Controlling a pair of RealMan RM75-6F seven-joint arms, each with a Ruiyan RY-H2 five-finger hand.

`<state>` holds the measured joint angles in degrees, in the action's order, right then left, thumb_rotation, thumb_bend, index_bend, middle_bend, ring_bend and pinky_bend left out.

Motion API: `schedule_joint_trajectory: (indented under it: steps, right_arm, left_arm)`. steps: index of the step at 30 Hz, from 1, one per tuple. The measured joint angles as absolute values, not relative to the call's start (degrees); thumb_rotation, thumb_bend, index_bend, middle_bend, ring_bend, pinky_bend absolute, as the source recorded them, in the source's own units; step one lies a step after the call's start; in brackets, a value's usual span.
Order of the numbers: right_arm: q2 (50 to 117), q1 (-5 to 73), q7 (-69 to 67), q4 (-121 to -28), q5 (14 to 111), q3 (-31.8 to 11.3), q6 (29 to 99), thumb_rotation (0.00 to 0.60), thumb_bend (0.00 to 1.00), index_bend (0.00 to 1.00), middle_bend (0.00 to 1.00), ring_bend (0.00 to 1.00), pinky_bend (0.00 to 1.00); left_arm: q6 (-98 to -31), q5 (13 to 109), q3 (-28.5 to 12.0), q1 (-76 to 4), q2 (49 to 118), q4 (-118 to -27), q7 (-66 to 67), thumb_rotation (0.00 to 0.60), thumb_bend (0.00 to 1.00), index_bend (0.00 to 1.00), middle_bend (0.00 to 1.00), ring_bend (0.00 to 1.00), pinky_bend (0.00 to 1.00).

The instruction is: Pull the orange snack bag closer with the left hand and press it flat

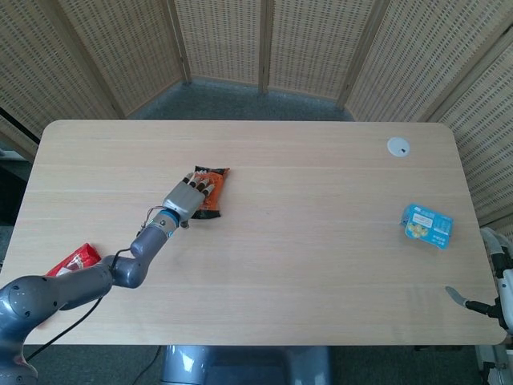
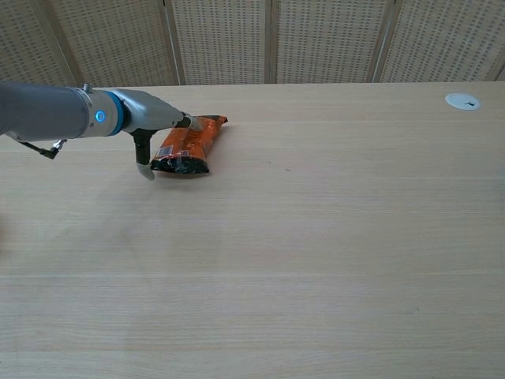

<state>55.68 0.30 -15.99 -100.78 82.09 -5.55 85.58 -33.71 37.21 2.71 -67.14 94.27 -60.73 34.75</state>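
The orange snack bag (image 1: 213, 188) lies flat on the table (image 1: 304, 241), left of centre, its black end toward me. My left hand (image 1: 185, 199) reaches in from the lower left with its fingers spread. The fingertips lie over the bag's left side. In the chest view the left hand (image 2: 154, 121) covers the left edge of the bag (image 2: 194, 142), with the thumb pointing down to the table beside it. My right hand (image 1: 495, 287) shows partly at the lower right edge, off the table, with its fingers apart and nothing in it.
A blue snack packet (image 1: 427, 225) lies near the right edge. A red packet (image 1: 73, 261) lies by the left arm near the front left edge. A small white disc (image 1: 398, 146) sits at the far right. Wicker screens stand behind the table.
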Motion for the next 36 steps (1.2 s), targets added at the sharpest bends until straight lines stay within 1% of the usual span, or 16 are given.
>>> schedule_joint_trajectory:
  steps: [6,10,13,15,17,21,24,30,36]
  right_arm:
    - [56.0,0.6,-15.8,-100.8,82.5,-5.3,85.0,0.600,0.00,0.00,0.00,0.00,0.00]
    - [56.1,0.7,-15.6,-101.1,82.7,-5.2,84.9,0.600,0.00,0.00,0.00,0.00,0.00]
    - [56.1,0.8,-15.6,-101.2,82.9,-5.2,85.0,0.600,0.00,0.00,0.00,0.00,0.00]
    - [56.0,0.8,-15.6,-101.3,83.0,-5.2,85.0,0.600,0.00,0.00,0.00,0.00,0.00]
    - [55.9,0.7,-15.8,-101.3,83.2,-5.1,85.0,0.600,0.00,0.00,0.00,0.00,0.00]
    - [55.8,0.7,-16.0,-101.3,83.2,-5.1,85.1,0.600,0.00,0.00,0.00,0.00,0.00]
    - [55.7,0.7,-16.2,-101.2,83.1,-5.1,85.1,0.600,0.00,0.00,0.00,0.00,0.00]
    - [55.6,0.7,-16.6,-100.8,82.7,-5.1,84.9,0.600,0.00,0.00,0.00,0.00,0.00]
    - [55.5,0.6,-16.6,-100.8,82.2,-5.3,85.0,0.600,0.00,0.00,0.00,0.00,0.00]
  left_arm:
    - [-35.2,36.9,5.6,-66.0,86.2,-73.1,36.0,0.600,0.00,0.08,0.00,0.00,0.00]
    - [-36.9,35.9,8.9,-65.2,78.9,-82.8,37.2,0.600,0.00,0.09,0.00,0.00,0.00]
    - [-38.7,34.5,11.1,-64.8,74.0,-88.3,38.0,0.600,0.00,0.10,0.00,0.00,0.00]
    - [-40.1,33.8,11.7,-64.6,72.0,-90.1,38.1,0.600,0.00,0.10,0.00,0.00,0.00]
    - [-41.0,33.7,11.3,-64.4,71.3,-90.7,37.3,0.600,0.00,0.10,0.00,0.00,0.00]
    - [-41.8,36.2,9.0,-63.8,72.5,-88.9,35.0,0.600,0.00,0.06,0.00,0.00,0.00]
    - [-42.0,38.1,7.6,-63.4,75.2,-85.5,33.8,0.600,0.00,0.03,0.00,0.00,0.00]
    - [-40.5,39.0,5.3,-63.3,83.3,-75.0,32.6,0.600,0.00,0.03,0.00,0.00,0.00]
    - [-36.6,38.5,3.5,-63.3,92.8,-62.3,31.2,0.600,0.00,0.03,0.00,0.00,0.00]
